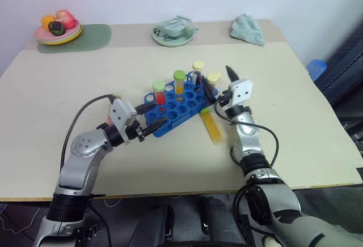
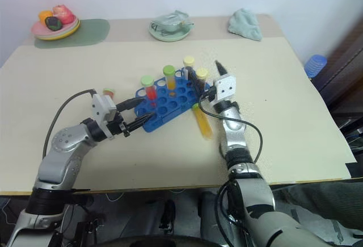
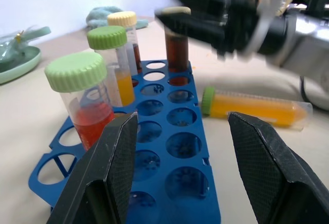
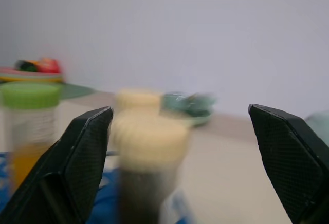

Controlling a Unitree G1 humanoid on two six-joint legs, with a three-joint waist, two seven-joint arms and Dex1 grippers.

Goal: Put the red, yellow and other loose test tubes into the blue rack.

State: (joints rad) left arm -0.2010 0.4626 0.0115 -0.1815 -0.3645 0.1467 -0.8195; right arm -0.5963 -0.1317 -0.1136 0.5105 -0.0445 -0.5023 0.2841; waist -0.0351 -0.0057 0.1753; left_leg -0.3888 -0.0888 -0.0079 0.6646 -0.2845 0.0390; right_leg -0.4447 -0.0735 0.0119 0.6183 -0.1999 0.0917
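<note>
The blue rack (image 1: 180, 101) lies mid-table and holds several capped tubes upright: a red one (image 1: 159, 92), a yellow one (image 1: 179, 82) and two cream-capped ones (image 1: 198, 68). The dark brown cream-capped tube (image 1: 212, 80) stands at the rack's right end. My right gripper (image 1: 220, 84) is open, its fingers spread wide to either side of that tube's cap. A loose yellow test tube (image 1: 213, 126) with a green cap lies flat on the table to the right of the rack. My left gripper (image 1: 152, 115) hovers part open at the rack's near left corner.
A pinkish thing with a green tip (image 1: 115, 97) peeks out behind my left wrist, mostly hidden. At the back stand a plate of toy food (image 1: 58, 29) on a green mat, a green dish (image 1: 173, 33) and a green cloth (image 1: 247, 30).
</note>
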